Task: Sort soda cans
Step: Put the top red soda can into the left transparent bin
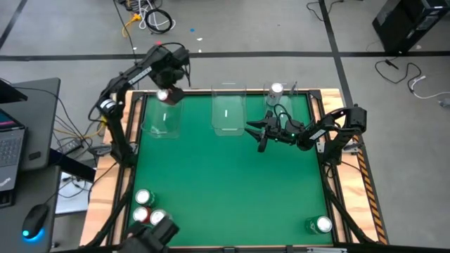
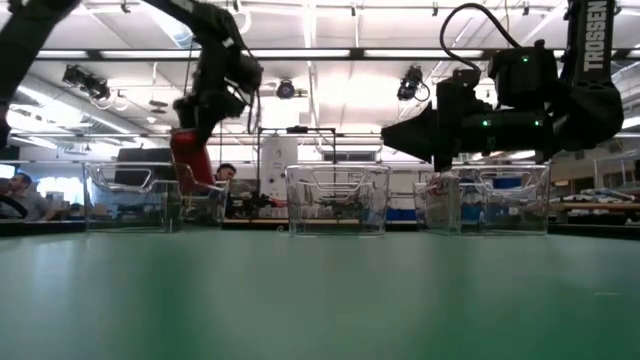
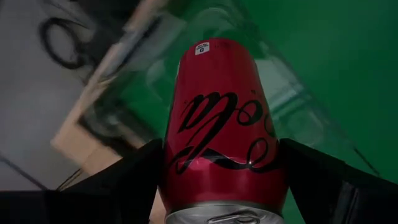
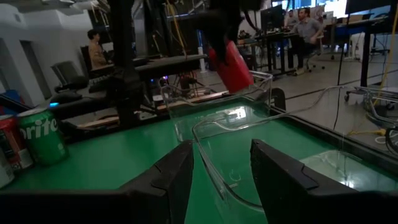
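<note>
My left gripper (image 1: 167,93) hangs over the far left clear bin (image 1: 162,119), shut on a red soda can (image 3: 217,124) that shows above that bin in the low view (image 2: 190,155). My right gripper (image 1: 259,131) is open and touches nothing. It hovers beside the middle bin (image 1: 228,112) and points toward the table's left. One can (image 1: 276,89) stands in the far right bin. Three cans (image 1: 143,197) stand at the near left corner. One more (image 1: 323,225) stands at the near right corner. My left gripper pinches the red can between its two fingers (image 3: 127,177), one on each side of the can's wall near its silver top end (image 3: 217,214). The fingers come from above. The can is lifted clear and hangs below them, slightly tilted, over the left bin.
Three clear bins line the far edge of the green mat. Wooden rails and the arm bases (image 1: 341,137) border the table's sides. The right wrist view shows a green can (image 4: 40,134) and a red one (image 4: 9,146) beside it. People sit in the room beyond.
</note>
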You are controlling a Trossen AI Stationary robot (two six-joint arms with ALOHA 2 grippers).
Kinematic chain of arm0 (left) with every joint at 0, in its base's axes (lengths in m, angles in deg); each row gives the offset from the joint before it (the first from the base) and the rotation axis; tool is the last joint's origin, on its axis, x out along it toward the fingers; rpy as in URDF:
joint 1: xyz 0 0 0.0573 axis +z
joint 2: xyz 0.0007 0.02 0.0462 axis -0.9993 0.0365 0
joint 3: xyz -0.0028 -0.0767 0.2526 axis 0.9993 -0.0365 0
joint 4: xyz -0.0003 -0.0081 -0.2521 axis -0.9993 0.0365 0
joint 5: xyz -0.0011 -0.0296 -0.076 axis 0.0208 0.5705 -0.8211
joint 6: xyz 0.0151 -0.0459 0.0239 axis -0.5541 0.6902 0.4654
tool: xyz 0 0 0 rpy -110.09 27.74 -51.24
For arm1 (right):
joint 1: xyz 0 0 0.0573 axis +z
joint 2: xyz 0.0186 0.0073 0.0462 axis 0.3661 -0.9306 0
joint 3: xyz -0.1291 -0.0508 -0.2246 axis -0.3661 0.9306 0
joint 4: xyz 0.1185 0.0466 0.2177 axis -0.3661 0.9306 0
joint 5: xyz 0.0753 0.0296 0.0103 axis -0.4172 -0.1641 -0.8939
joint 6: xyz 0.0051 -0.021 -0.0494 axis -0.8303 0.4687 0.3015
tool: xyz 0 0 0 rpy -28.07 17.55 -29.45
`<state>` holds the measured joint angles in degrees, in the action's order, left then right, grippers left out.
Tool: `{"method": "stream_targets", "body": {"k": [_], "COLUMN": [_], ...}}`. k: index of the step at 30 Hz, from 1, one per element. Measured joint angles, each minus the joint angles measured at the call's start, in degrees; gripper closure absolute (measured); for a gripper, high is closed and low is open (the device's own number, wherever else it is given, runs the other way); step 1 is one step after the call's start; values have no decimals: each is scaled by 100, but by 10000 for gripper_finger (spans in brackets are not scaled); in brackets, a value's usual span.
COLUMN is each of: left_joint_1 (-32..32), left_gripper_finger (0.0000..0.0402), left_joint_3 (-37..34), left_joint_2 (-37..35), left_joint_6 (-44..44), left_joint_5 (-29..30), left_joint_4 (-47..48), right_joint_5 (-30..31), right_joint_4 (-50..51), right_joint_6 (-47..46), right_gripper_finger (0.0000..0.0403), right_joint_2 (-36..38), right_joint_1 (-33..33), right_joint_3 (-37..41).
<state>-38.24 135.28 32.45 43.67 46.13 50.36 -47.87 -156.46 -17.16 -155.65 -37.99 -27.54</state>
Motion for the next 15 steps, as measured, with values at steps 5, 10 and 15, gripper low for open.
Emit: {"method": "stream_targets", "body": {"k": [5,10,15], "left_joint_1": [15,13,19], "left_gripper_finger": [92,92,92], "left_joint_3": [-4,-4,-4], "left_joint_2": [472,788,981], "left_joint_6": [-173,-283,-302], "left_joint_5": [-4,-13,-16], "left_joint_4": [0,-1,-4], "right_joint_5": [0,0,-2], "right_joint_4": [0,20,33], "right_joint_6": [0,9,20], "right_gripper_finger": [234,234,234], "right_joint_2": [0,0,0], "right_joint_1": [0,0,0], "right_joint_3": [-1,-4,-4]}}
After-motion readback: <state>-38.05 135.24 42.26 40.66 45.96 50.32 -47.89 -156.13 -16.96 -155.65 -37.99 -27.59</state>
